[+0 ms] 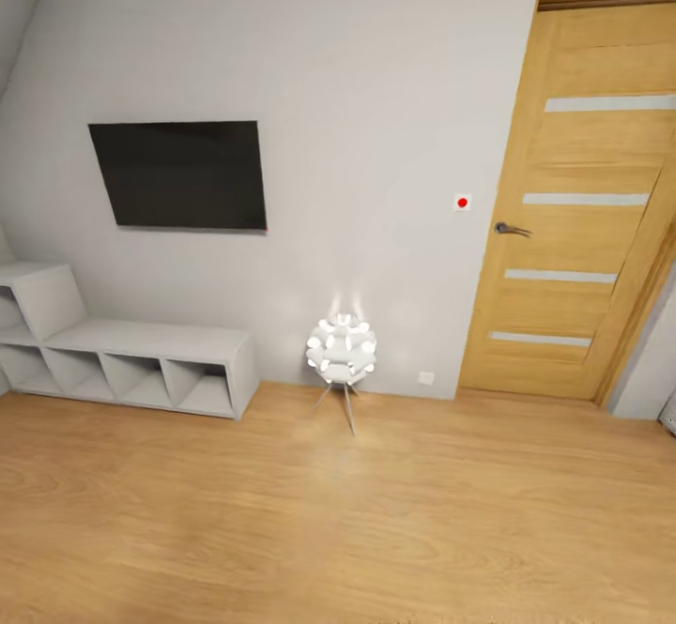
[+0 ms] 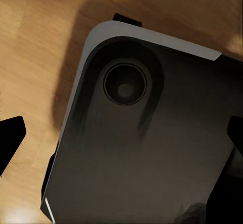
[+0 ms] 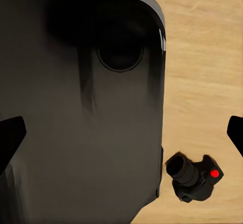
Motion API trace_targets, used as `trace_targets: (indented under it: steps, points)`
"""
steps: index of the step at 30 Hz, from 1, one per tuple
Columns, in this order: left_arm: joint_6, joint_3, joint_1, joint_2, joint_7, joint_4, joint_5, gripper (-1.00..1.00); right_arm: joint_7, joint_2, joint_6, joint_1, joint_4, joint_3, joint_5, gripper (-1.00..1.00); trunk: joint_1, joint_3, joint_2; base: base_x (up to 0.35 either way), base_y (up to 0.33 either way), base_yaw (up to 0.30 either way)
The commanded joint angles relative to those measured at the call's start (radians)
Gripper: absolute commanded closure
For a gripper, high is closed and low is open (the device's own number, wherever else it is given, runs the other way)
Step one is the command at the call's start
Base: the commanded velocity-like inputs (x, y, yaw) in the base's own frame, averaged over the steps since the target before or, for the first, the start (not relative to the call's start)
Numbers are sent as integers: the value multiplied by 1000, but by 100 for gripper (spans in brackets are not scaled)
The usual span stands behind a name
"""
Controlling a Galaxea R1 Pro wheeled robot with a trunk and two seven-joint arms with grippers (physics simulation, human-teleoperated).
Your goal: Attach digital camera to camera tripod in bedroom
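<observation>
One digital camera [image 3: 195, 177] on wood floor [image 3: 202, 72], beside dark robot base [image 3: 81, 107]

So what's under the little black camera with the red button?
The digital camera lies on bare light wood floor, next to the robot's dark base. The floor right beneath the camera is hidden by it.

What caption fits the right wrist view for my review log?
Digital camera lying on the wood floor beside the robot's dark base, open right pincer above.
</observation>
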Motion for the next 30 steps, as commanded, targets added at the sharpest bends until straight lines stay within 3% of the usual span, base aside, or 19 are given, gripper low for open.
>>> trace_targets:
  steps: [1,30]
  points:
    - [-2,-1,0,0,1,0,5,-100,-1,0,-3,-1,1,0,-1,-100,0,-1,0,0,0,-286]
    - [-2,-1,0,-1,1,4,5,-100,-1,0,-5,-1,1,-1,-2,-100,0,-1,0,0,0,-286]
